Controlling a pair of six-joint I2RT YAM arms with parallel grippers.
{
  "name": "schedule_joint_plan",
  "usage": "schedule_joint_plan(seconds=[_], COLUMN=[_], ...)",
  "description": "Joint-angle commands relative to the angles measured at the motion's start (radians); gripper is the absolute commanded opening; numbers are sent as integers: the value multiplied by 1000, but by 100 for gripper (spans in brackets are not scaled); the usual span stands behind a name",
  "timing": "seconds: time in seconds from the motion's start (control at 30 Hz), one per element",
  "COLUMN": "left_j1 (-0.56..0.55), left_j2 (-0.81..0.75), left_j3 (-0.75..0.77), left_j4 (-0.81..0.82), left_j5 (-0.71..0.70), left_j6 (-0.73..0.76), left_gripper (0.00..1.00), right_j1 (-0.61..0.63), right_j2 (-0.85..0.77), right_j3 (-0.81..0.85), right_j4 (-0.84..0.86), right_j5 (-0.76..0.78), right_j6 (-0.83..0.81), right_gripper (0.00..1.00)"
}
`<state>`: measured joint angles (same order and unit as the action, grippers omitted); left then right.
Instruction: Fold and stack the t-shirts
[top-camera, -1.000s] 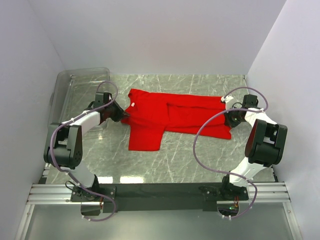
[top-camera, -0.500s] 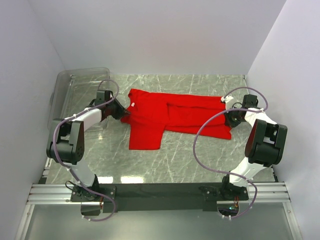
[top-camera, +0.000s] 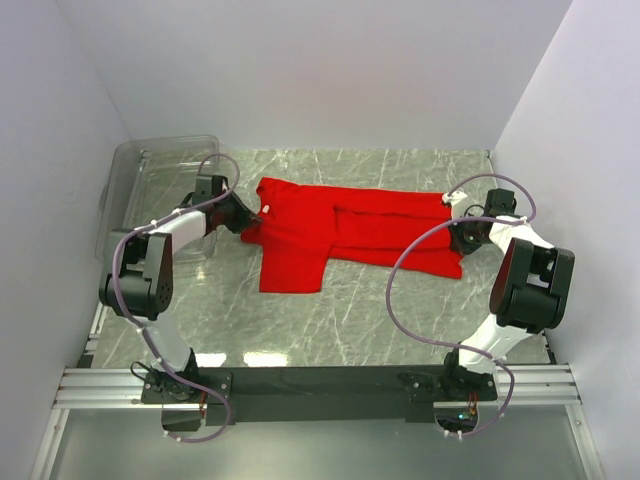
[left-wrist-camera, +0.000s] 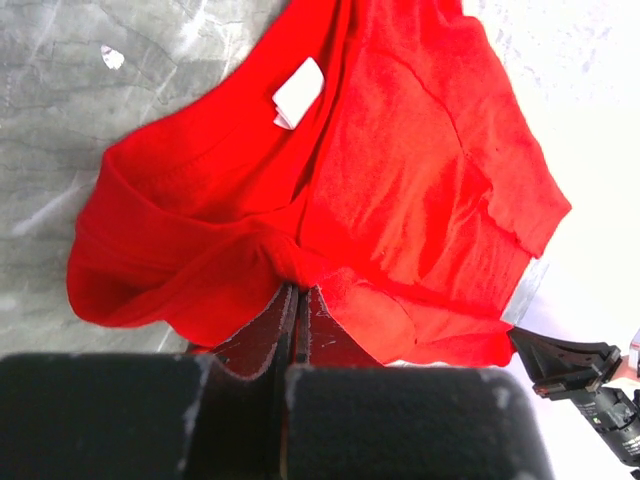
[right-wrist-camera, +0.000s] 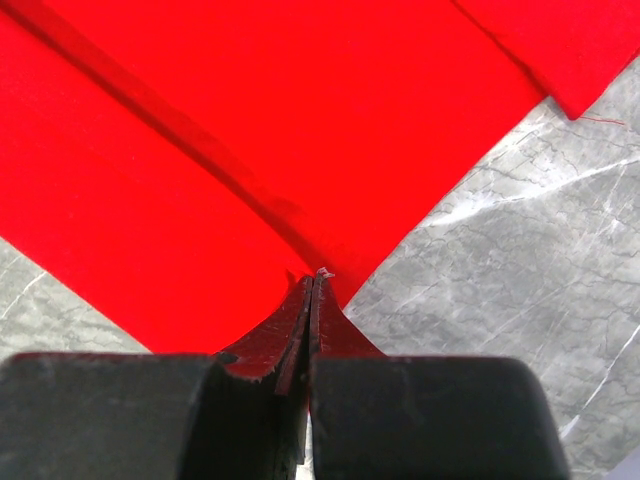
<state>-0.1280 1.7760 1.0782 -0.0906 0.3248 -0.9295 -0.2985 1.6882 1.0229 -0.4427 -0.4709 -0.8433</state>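
at table (top-camera: 350, 320) centre, red t-shirt (top-camera: 350, 225) lying partly folded, left gripper (top-camera: 247, 222) at 9 o'clock pinched closed on its collar end, right gripper (top-camera: 457, 235) at 3 o'clock pinched closed on a corner

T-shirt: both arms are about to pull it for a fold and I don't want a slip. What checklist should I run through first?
1. The left gripper shut on the t-shirt: ok, cloth is pinched at the collar end.
2. The right gripper shut on the opposite end: ok, an edge is pinched.
3. Cloth lying flat: not ok, bunched by the left gripper, layers overlapping.
4. The neck label showing: ok.
5. The clear bin apart from the cloth: ok.
6. The right arm's cable off the cloth: cannot tell.
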Motion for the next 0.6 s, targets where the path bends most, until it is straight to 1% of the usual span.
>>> schedule_joint_plan(seconds=[0.0, 0.1, 0.17, 0.2, 0.23, 0.27, 0.3, 0.37, 0.4, 0.47, 0.57], left_j1=[5, 5, 5, 5, 5, 5, 5, 5, 5, 5, 5], left_j2=[16, 26, 37, 37, 39, 33, 8, -27, -47, -99, -147], left_j3=[49, 65, 81, 86, 97, 100, 100, 98, 98, 107, 115], left_j4=[17, 17, 5, 0, -11, -11, -5, 9, 14, 12, 2], left_j5=[5, 5, 0, 0, -4, -4, -9, -22, -30, -42, -40], left_j6=[18, 21, 23, 27, 34, 38, 50, 61, 76, 92, 123], left_gripper=[1, 1, 1, 2, 5, 11, 30, 45, 55, 61, 62], right_j1=[4, 6, 6, 6, 4, 1, 1, 1, 1, 1, 1], right_j2=[10, 16, 16, 16, 13, 4, -2, -16, -21, -28, -47], right_j3=[49, 57, 63, 74, 86, 120, 140, 190, 203, 218, 214], right_j4=[35, 41, 45, 56, 61, 62, 64, 64, 64, 65, 75], right_j5=[6, 9, 9, 8, 2, -11, -26, -38, -43, -55, -69], right_j6=[19, 30, 47, 82, 111, 139, 200, 254, 288, 315, 336], right_gripper=[0, 1, 13, 18, 29, 34, 42, 48, 49, 49, 49])
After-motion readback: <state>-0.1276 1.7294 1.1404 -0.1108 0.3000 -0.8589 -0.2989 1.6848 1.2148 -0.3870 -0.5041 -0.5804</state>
